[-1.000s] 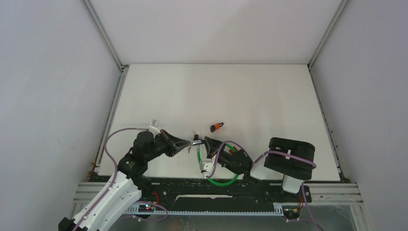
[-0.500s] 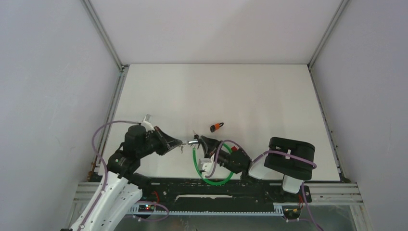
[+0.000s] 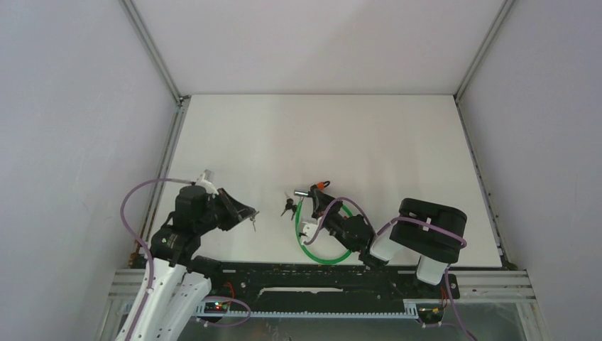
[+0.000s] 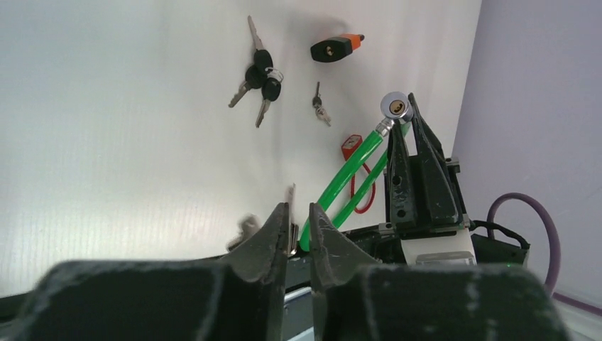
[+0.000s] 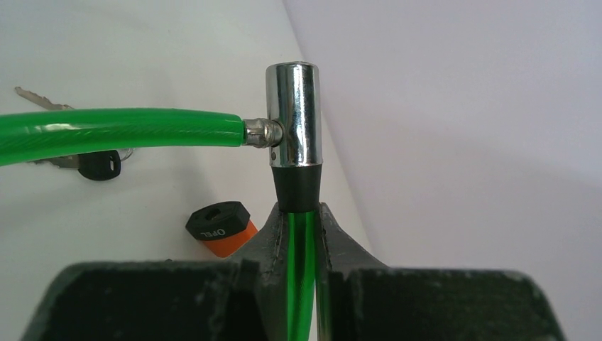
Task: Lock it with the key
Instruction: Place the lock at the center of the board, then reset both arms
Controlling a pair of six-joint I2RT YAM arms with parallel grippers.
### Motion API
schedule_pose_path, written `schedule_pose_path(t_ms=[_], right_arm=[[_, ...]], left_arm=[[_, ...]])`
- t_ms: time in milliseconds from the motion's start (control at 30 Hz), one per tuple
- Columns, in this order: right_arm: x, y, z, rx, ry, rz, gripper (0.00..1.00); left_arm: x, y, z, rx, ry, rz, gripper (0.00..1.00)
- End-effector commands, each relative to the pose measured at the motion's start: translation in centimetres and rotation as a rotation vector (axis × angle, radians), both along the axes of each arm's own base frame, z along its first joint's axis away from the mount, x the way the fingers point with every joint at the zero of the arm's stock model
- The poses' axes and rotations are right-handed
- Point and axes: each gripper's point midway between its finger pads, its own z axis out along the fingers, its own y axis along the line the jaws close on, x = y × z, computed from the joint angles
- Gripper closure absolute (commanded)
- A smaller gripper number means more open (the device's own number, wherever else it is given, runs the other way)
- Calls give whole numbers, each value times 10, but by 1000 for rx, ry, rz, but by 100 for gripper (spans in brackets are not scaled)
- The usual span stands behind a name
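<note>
**A:** What has my left claw (image 4: pixel 298 209) got?

**B:** It's nearly closed on a key (image 4: pixel 291 199), with the blade poking up between the fingers. Something blurred hangs just beside it, and I can't tell what.

**A:** And my right claw (image 5: pixel 298 213)?

**B:** Narrow, pinching the green cable (image 5: pixel 121 131) right under the lock head (image 5: pixel 294 114), which stands just above its tips.

**A:** Where's the keyhole?

**B:** Ahead and to the right of the left claw, well apart and facing it. The key's already been drawn out, so I'd put it down and let go of the lock. A spare bunch (image 4: pixel 257 74) lies on the counter (image 4: pixel 106 142) further ahead, and I'd ignore it.
</note>
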Motion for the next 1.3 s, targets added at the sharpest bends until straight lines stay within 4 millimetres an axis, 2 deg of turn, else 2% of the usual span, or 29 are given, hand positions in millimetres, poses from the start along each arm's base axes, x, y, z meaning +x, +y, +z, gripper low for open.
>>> schedule_pose_path(t_ms=[0, 167, 300, 367, 433, 567, 633, 700, 767, 867, 900, 1067, 1233, 1267], right_arm=[[3, -3, 31, 141, -19, -23, 100], [9, -10, 35, 182, 0, -53, 100], [13, -15, 36, 214, 18, -72, 100], [15, -17, 37, 232, 30, -79, 100], [20, -19, 38, 278, 58, -91, 100], [40, -28, 41, 449, 147, -193, 100], [52, -37, 42, 516, 163, -283, 100], [61, -44, 37, 542, 170, -357, 95], [70, -49, 27, 527, 168, -438, 89], [83, -52, 13, 483, 191, -530, 83], [87, -54, 2, 447, 223, -561, 83], [100, -62, -23, 427, 380, -618, 71], [104, -69, -33, 507, 535, -610, 51], [106, -72, -32, 527, 544, -619, 44]], left_arm=[[21, -2, -6, -8, -49, 12, 76], [47, -22, -22, -113, -57, -4, 75], [67, -29, -22, -87, -80, -11, 73], [76, -26, -19, -28, -91, -8, 71], [84, -18, -15, 37, -117, 14, 64], [99, 6, -8, 170, -179, 95, 32], [105, 15, -6, 204, -204, 134, 22], [111, 23, -7, 223, -226, 185, 7], [118, 26, -7, 231, -256, 211, 2], [130, 28, -12, 265, -271, 220, 1], [133, 29, -15, 280, -269, 217, 0], [153, 33, -23, 352, -289, 217, 0], [173, 37, -23, 417, -338, 227, 0], [178, 38, -22, 434, -341, 230, 0]])
